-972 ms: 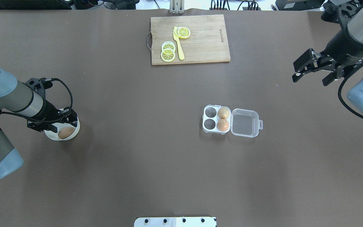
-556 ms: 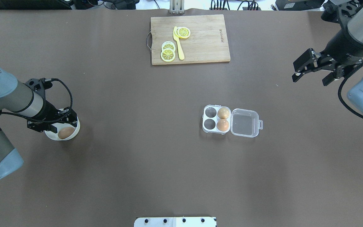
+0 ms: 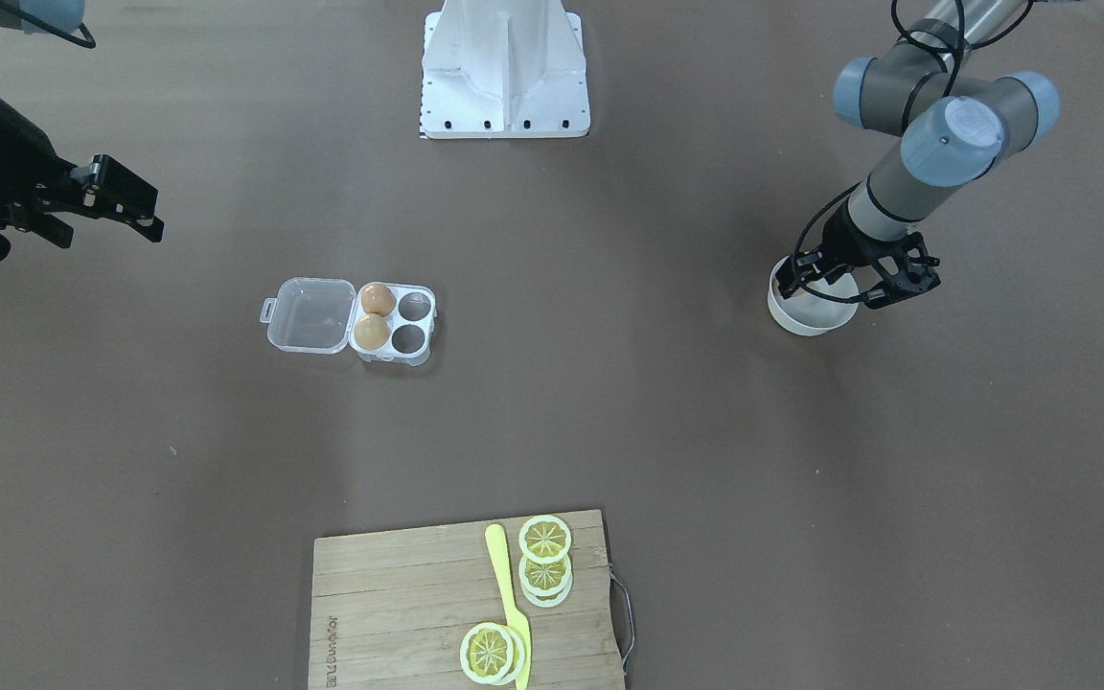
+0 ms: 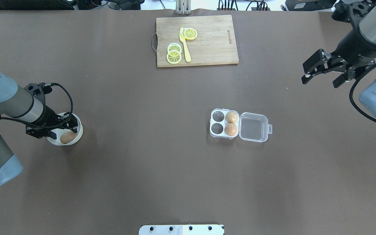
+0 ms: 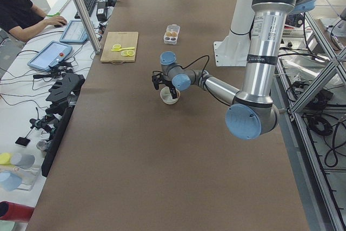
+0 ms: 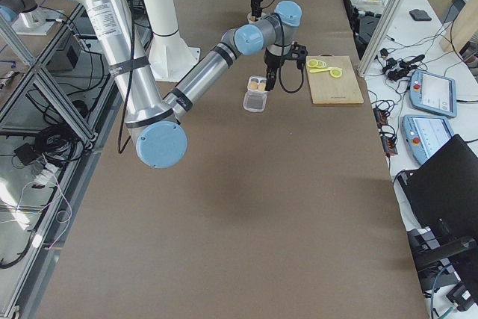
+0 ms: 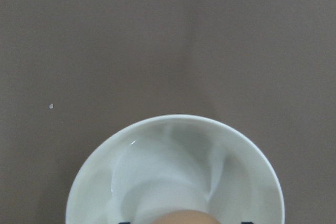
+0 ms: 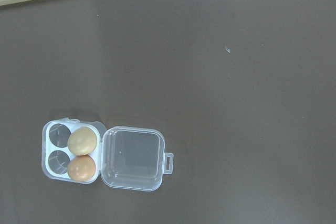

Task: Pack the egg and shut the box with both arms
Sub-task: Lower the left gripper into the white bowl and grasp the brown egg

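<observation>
The egg (image 4: 68,137) is orange-brown and lies in a round white bowl (image 4: 77,135) at the table's left. My left gripper (image 4: 61,130) hangs open just over the bowl, a finger on either side of the egg. In the left wrist view only the egg's top (image 7: 181,217) shows at the bottom edge, inside the bowl (image 7: 94,182). The box (image 4: 217,123) sits mid-table with its clear lid (image 4: 254,127) open flat to the right. It holds a paler tan egg (image 4: 231,117) and a brown egg (image 4: 230,129); two cells are bare. My right gripper (image 4: 321,80) is open, high at the far right.
A wooden cutting board (image 4: 214,39) with lemon slices (image 4: 174,54) and a yellow knife (image 4: 184,49) lies at the far side. The robot's white base (image 3: 504,67) stands at the near edge. A person (image 5: 21,12) sits at a desk beyond the table's end.
My left gripper has shifted slightly left and lower over the bowl. The right arm has barely moved. Egg and box are where they were.
</observation>
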`<state>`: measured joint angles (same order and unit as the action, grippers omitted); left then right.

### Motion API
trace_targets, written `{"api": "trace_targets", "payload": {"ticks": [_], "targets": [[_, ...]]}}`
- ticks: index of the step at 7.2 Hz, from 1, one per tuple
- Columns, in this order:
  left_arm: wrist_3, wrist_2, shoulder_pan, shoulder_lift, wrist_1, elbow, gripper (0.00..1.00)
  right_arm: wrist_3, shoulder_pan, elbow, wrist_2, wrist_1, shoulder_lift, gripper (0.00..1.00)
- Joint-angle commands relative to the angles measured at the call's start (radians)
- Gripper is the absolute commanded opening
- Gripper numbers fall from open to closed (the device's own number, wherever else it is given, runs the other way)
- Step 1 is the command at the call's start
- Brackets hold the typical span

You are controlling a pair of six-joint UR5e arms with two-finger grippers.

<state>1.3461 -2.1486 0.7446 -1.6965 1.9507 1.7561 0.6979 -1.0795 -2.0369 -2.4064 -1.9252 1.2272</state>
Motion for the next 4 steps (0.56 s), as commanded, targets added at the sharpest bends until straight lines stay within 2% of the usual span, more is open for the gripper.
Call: {"api": "trace_targets", "payload": {"ticks": [1,4], "targets": [[0.033,0.001,-0.007,-0.006,0.000,0.000,0.79,0.000,0.000,-0.002,0.001,0.000,-0.005,1.00],[0.059,0.001,-0.030,-0.008,0.000,-0.001,0.81,-0.002,-0.002,-0.006,0.001,0.000,-0.005,1.00]]}}
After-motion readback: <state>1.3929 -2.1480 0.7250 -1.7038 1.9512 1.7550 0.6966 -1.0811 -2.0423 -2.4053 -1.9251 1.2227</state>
